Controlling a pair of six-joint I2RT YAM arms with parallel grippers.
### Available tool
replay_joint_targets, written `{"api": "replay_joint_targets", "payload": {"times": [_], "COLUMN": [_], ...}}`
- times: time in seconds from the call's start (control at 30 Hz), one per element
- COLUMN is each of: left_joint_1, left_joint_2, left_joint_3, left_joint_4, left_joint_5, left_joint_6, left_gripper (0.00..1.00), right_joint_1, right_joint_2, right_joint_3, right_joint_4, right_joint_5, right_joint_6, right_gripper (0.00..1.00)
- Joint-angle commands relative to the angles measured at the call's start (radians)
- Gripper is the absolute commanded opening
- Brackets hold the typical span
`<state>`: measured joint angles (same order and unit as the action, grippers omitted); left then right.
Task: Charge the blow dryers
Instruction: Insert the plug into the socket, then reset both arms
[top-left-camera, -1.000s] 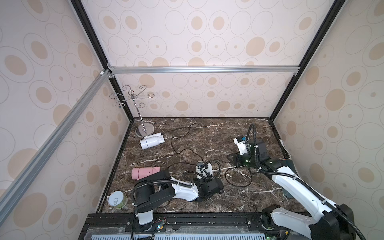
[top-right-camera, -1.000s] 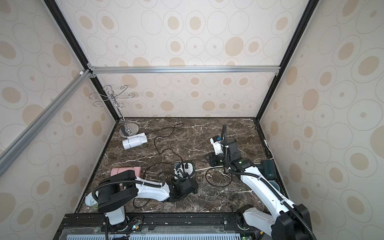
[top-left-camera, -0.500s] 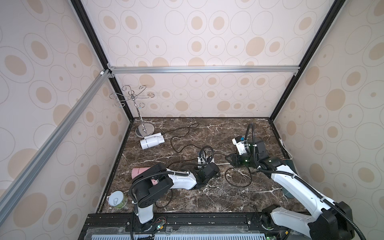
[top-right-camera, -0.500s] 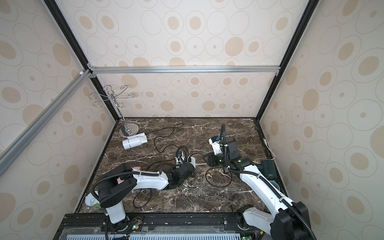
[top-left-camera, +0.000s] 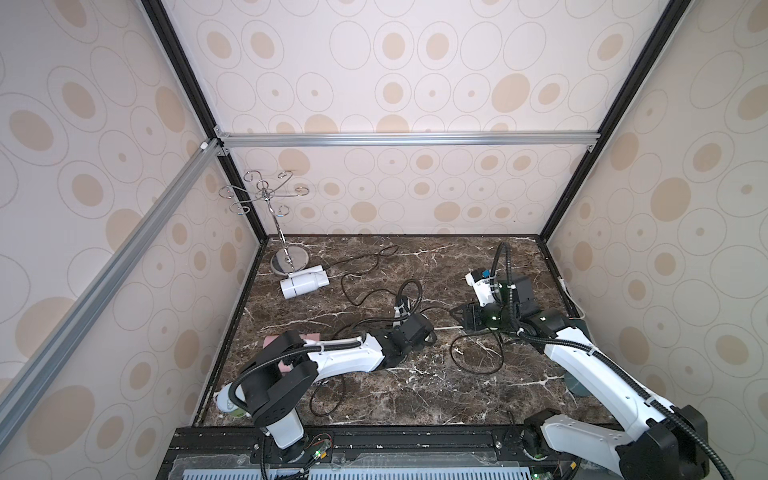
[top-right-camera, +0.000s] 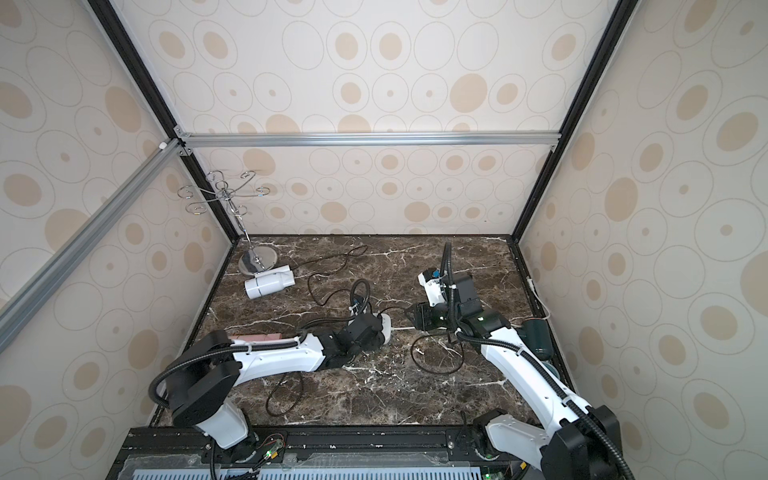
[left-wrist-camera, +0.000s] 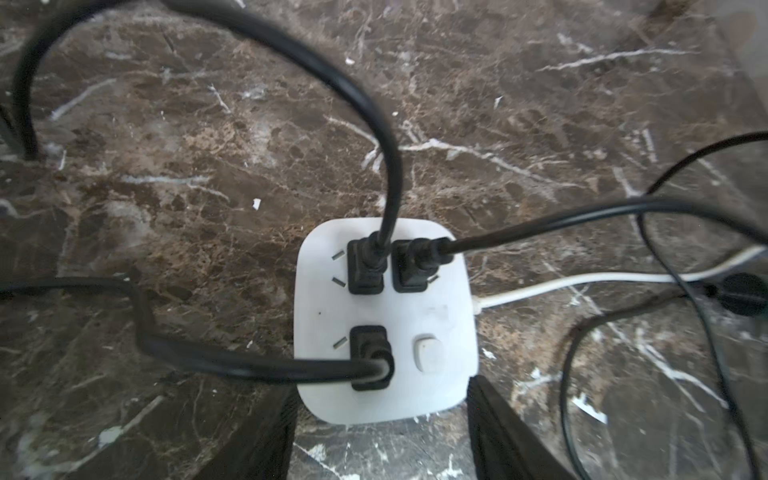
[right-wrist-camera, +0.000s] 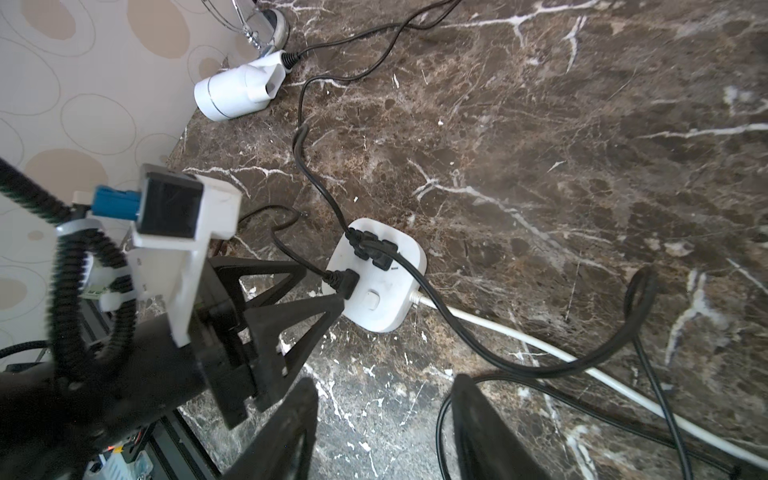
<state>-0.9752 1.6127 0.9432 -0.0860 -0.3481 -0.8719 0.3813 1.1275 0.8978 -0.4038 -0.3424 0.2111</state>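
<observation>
White socket block (left-wrist-camera: 384, 320) on the marble counter (left-wrist-camera: 166, 166), three black plugs (left-wrist-camera: 365, 266) seated.
Left hand (left-wrist-camera: 382, 388) spread wide at its edge; right hand (right-wrist-camera: 385, 382) parted too, both empty.

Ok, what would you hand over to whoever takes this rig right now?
Left claw: open, at the white socket block's edge, holding nothing.
Right claw: open, empty, nearby.
Done: all three black plugs sit in the block.
Dryers: white dryer by the metal stand, pink dryer behind the left arm, dark green dryer beside the right arm.
Left: probably withdraw both arms.
</observation>
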Motion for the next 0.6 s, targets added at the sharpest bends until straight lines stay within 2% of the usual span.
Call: {"api": "replay_joint_targets", "payload": {"times": [0.0, 0.07, 0.1, 0.13, 0.17, 0.3, 0.4, 0.47, 0.5, 0.57], "left_joint_1": [0.041, 0.076, 0.099, 0.129, 0.158, 0.335, 0.427, 0.474, 0.497, 0.559], "left_joint_2": [-0.125, -0.205, -0.245, -0.283, -0.312, -0.406, -0.489, -0.569, -0.606, -0.671], "left_joint_3": [0.016, 0.016, 0.024, 0.035, 0.047, 0.082, 0.005, -0.117, -0.188, -0.347], "left_joint_4": [-0.084, -0.124, -0.158, -0.193, -0.218, -0.253, -0.095, 0.103, 0.207, 0.421], "left_joint_5": [0.174, 0.264, 0.289, 0.299, 0.3, 0.29, 0.204, 0.139, 0.129, 0.118], "left_joint_6": [0.1, 0.141, 0.156, 0.173, 0.195, 0.311, 0.466, 0.604, 0.677, 0.802], "left_gripper": [0.74, 0.97, 1.0, 1.0, 1.0, 1.0, 1.0, 1.0, 1.0, 1.0], "right_joint_1": [0.004, 0.005, 0.005, 0.004, 0.004, 0.003, -0.011, -0.042, -0.054, -0.096], "right_joint_2": [-0.006, -0.003, -0.003, -0.002, -0.002, -0.025, -0.104, -0.142, -0.148, -0.147], "right_joint_3": [0.058, 0.081, 0.09, 0.097, 0.103, 0.081, -0.034, -0.171, -0.207, -0.223], "right_joint_4": [-0.048, -0.064, -0.062, -0.056, -0.047, 0.095, 0.346, 0.58, 0.626, 0.576], "right_joint_5": [0.046, 0.089, 0.119, 0.156, 0.197, 0.371, 0.507, 0.499, 0.506, 0.522], "right_joint_6": [-0.044, -0.057, -0.059, -0.062, -0.062, -0.129, -0.192, -0.301, -0.329, -0.31], "right_gripper": [0.66, 0.78, 0.84, 0.96, 1.0, 1.0, 1.0, 1.0, 1.0, 1.0]}}
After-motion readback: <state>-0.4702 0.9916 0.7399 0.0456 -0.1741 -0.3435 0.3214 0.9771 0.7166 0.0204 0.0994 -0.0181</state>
